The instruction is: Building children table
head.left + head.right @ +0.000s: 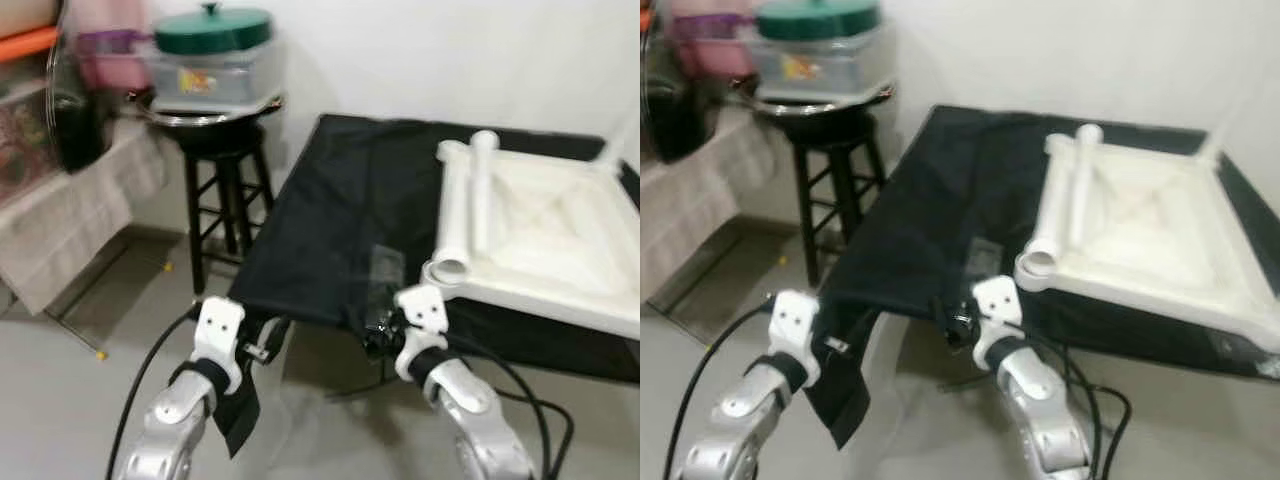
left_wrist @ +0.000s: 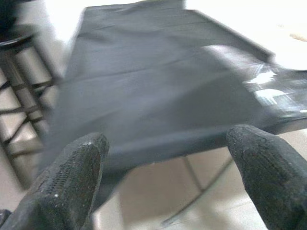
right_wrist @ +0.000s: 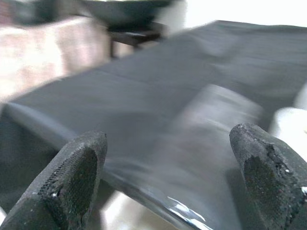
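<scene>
We see the white children's tabletop lying upside down on the table draped in black cloth, at about 2 o'clock from us. One white leg lies loose across the underside, near its left edge, not upright. A round socket or leg end shows at the near left corner; we cannot tell which. A leg stands fitted at the far right corner; the near right corner is cut off by the frame.

Left gripper: fingers spread apart, holding nothing, just short of the cloth's near edge, at 11 o'clock. Right gripper: likewise spread and empty, at the cloth edge near the tabletop's near left corner, at 12 o'clock.

At 10 o'clock, a black stool carries a container with a green lid.

Our judgement: assembly is at an early stage. The other legs remain to be seated, then the table turned upright.
</scene>
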Tool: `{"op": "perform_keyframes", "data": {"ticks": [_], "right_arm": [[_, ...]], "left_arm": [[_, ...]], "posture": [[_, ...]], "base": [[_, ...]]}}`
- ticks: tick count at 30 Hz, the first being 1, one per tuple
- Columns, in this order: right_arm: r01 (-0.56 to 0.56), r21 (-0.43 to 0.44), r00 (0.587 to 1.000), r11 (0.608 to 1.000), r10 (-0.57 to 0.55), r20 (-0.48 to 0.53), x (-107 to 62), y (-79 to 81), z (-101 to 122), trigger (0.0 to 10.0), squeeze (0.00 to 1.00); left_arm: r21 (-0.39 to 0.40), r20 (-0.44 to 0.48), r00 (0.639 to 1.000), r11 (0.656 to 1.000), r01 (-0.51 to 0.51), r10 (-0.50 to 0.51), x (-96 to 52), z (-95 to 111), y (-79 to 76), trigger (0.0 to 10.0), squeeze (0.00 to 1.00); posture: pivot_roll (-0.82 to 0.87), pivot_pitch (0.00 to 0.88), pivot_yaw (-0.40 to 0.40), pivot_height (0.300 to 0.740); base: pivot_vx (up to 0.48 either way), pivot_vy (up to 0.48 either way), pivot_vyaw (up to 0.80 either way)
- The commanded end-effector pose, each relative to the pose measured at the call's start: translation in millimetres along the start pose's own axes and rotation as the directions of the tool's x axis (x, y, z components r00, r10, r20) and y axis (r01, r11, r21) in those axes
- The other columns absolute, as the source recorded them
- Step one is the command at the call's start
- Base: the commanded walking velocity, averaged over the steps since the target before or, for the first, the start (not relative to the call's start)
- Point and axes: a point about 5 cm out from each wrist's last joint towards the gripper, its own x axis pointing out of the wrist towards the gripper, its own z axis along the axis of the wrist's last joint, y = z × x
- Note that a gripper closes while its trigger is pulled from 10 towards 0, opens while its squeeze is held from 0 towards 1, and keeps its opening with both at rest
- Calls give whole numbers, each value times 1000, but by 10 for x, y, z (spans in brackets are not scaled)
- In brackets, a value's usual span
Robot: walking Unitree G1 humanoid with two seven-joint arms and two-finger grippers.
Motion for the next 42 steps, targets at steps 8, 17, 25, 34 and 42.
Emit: {"op": "perform_keyframes", "data": {"ticks": [8,17,25,34,42], "right_arm": [[-11,11,1000,1000,11,19,5,40,18,10000,0],[-14,22,999,1000,13,44,-5,64,38,10000,0],[-21,24,999,999,20,49,-6,66,51,10000,0],[-19,15,998,1000,19,56,-22,46,67,10000,0],[-16,14,998,1000,15,55,-22,47,69,10000,0]], "left_arm": [[6,-18,1000,1000,-5,5,-47,-47,38,10000,0],[27,-16,999,999,-47,47,-63,-38,100,10000,0],[26,-10,998,998,-58,59,-72,-27,106,10000,0],[14,-1,998,998,-65,65,-65,-13,99,10000,0],[17,4,998,998,-67,67,-63,-2,112,10000,0]], "posture": [[-104,76,20,740],[-76,74,28,740],[-78,81,25,740],[-101,95,34,740],[-101,100,36,740]], "base": [[0,0,-800],[0,0,-356],[0,0,0],[0,0,0],[0,0,0]]}}
